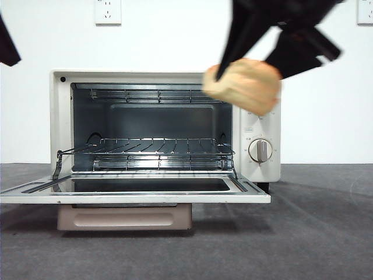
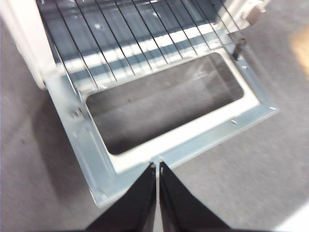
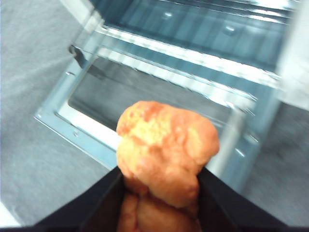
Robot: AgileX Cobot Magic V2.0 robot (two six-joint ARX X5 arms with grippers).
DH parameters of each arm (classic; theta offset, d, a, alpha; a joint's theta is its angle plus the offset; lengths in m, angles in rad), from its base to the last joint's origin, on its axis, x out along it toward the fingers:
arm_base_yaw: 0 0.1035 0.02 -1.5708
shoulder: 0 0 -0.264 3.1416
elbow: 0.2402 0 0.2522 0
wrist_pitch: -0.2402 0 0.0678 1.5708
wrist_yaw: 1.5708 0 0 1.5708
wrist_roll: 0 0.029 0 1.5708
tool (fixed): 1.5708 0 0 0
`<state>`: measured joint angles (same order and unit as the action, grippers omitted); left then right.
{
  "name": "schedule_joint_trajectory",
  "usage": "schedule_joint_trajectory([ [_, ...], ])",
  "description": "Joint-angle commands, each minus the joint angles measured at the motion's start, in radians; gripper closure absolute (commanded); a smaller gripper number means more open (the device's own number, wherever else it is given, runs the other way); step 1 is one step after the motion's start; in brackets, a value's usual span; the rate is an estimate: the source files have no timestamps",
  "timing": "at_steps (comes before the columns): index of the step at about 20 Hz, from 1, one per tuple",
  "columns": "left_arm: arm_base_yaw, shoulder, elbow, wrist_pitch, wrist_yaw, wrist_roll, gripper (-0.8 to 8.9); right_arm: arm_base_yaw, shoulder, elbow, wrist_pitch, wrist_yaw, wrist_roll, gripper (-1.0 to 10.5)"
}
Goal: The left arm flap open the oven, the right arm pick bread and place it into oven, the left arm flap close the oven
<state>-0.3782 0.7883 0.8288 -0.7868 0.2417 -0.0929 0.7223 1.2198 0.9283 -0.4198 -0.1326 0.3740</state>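
The cream-white oven [image 1: 61, 116] stands with its glass door [image 1: 134, 189] flapped down flat and its wire rack [image 1: 157, 149] showing inside. My right gripper [image 1: 250, 64] is shut on the golden bread [image 1: 245, 84] and holds it in the air in front of the oven's upper right, above the door. In the right wrist view the bread [image 3: 161, 145] sits between the jaws above the open door [image 3: 145, 101]. My left gripper [image 2: 157, 166] is shut and empty, above the door's front edge [image 2: 193, 140]; in the front view it is a black tip [image 1: 7, 44] at the top left.
The oven's round knob [image 1: 260, 150] is on its right panel. The oven stands on a grey mat [image 1: 315, 233] before a white wall with sockets [image 1: 108, 11].
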Motion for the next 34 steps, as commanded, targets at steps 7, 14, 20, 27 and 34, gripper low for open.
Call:
schedule_joint_trajectory([
  [7, 0.044, -0.143, -0.023, -0.090, 0.022, 0.006, 7.98, 0.029, 0.376, 0.279, 0.032, 0.065, 0.010, 7.6],
  [14, 0.044, -0.168, -0.023, -0.124, 0.022, 0.031, 7.98, 0.029, 0.518, 0.359, 0.163, 0.188, 0.103, 7.6],
  [20, 0.044, -0.169, -0.023, -0.127, 0.022, 0.033, 7.98, 0.029, 0.549, 0.359, 0.228, 0.283, 0.126, 7.5],
  [27, 0.044, -0.169, -0.023, -0.132, 0.022, 0.039, 7.98, 0.029, 0.572, 0.359, 0.225, 0.303, 0.141, 6.2],
  [34, 0.044, -0.169, -0.023, -0.134, 0.022, 0.040, 7.98, 0.033, 0.571, 0.359, 0.221, 0.292, 0.140, 5.6],
])
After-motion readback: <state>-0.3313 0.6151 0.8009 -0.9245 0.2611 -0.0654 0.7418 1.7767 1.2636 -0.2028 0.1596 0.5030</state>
